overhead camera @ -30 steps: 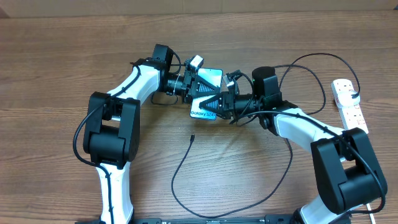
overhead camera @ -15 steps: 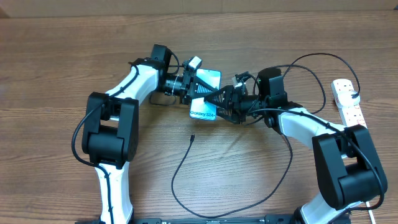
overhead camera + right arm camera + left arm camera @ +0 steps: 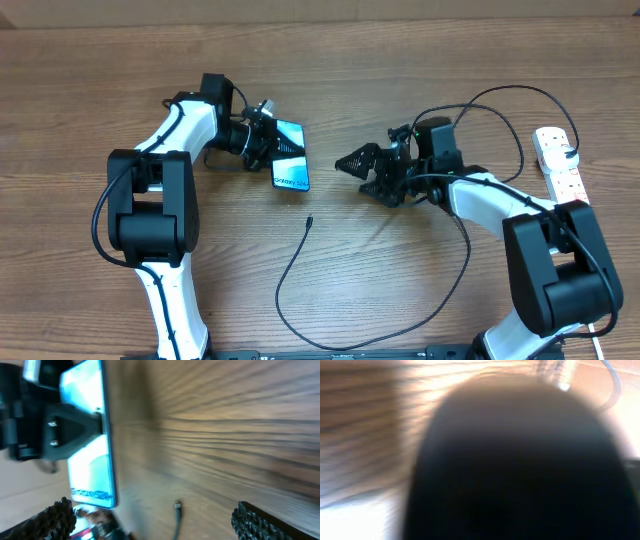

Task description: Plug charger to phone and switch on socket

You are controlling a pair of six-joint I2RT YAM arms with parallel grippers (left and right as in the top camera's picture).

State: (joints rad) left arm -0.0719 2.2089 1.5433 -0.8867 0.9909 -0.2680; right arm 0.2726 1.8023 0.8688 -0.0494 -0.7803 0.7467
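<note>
The phone [image 3: 291, 166] has a light blue screen, and its "Galaxy" end points toward the table's front. My left gripper [image 3: 270, 150] is shut on its middle. In the right wrist view one black finger [image 3: 70, 425] of the left gripper crosses the phone [image 3: 90, 467]. My right gripper [image 3: 362, 174] stands open to the right of the phone, touching nothing. Its ridged fingertips [image 3: 260, 520] frame the charger tip [image 3: 177, 506]. The charger [image 3: 300, 262] loops over the table, its tip [image 3: 309, 220] lying below the phone. The socket [image 3: 562, 165] lies at the far right. The left wrist view is a dark blur.
A thick white cord [image 3: 590, 335] runs from the socket down the right edge. Thin black cable [image 3: 500, 95] arcs above the right arm toward the socket. Bare wooden table [image 3: 400, 40] stretches behind both arms.
My right gripper opened, let go of the phone and drew back to the right. The left arm carried the phone leftward, away from the right gripper.
</note>
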